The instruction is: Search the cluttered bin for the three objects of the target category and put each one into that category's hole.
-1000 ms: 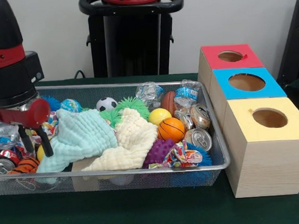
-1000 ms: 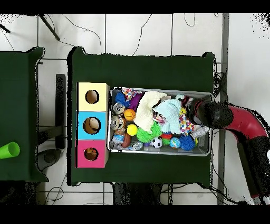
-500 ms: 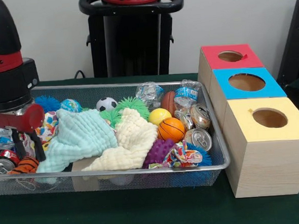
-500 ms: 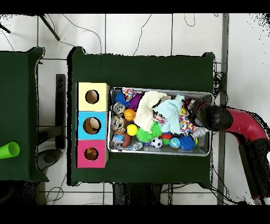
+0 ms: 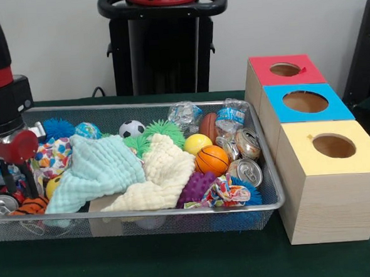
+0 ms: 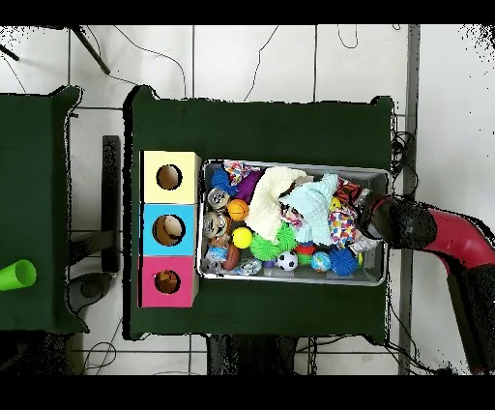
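- Drifting further toward the frame's left edge, the claw (image 5: 15,186) is hanging over the bin (image 5: 177,212); it is open.
- Cans (image 5: 245,170) are lying at the bin's right end, beside the boxes (image 5: 329,186).

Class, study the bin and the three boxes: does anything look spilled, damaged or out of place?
Nothing has spilled: everything sits inside the wire bin. The cans by the basketball look crushed, and two cloths lie crumpled over other items. The boxes stand neatly in a row.
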Controlling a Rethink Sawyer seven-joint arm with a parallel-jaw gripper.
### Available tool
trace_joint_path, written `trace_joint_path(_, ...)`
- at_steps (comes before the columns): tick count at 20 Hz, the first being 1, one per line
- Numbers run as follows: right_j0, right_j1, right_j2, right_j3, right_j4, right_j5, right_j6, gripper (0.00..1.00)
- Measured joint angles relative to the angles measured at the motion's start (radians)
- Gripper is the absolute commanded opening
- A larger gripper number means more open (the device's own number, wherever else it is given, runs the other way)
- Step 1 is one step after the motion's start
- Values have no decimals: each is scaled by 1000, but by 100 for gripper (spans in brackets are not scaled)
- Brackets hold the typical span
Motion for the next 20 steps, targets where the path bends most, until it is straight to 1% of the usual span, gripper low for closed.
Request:
trace_joint_path(10,0,5,0,10,-3,-72,0,100)
trace_joint_path(20,2,18,0,9,-3,-87,0,100)
